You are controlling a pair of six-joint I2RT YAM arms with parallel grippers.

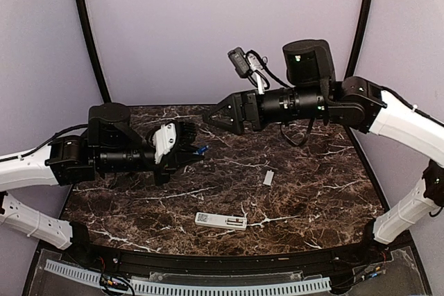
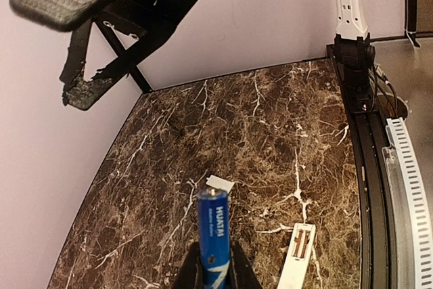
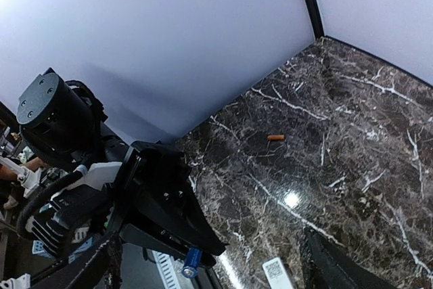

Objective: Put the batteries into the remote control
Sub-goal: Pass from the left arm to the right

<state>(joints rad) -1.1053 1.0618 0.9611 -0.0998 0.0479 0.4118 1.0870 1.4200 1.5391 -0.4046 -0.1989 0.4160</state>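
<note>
left gripper (image 1: pixel 193 149): fingers pinched on a blue battery (image 2: pixel 214 228), gripping its lower end, with the rest standing out beyond the fingertips; held in the air over the left half of the table (image 1: pixel 312 192), clear of its top

right gripper (image 1: pixel 211 118): fingers spread wide with nothing between them; raised over the far middle of the table, tips pointing toward the left gripper, near it but apart from the blue battery

remote control (image 1: pixel 220 221): lying flat near the middle of the near edge, back face up, label at the end toward the left edge, battery recess uncovered

orange battery (image 3: pixel 275 137): lying on its side on the table close to a walled edge, well apart from the remote control; not visible from above

cover piece (image 1: pixel 268 178): small, pale, lying flat right of centre, farther from the near edge than the remote control and not touching it
</note>
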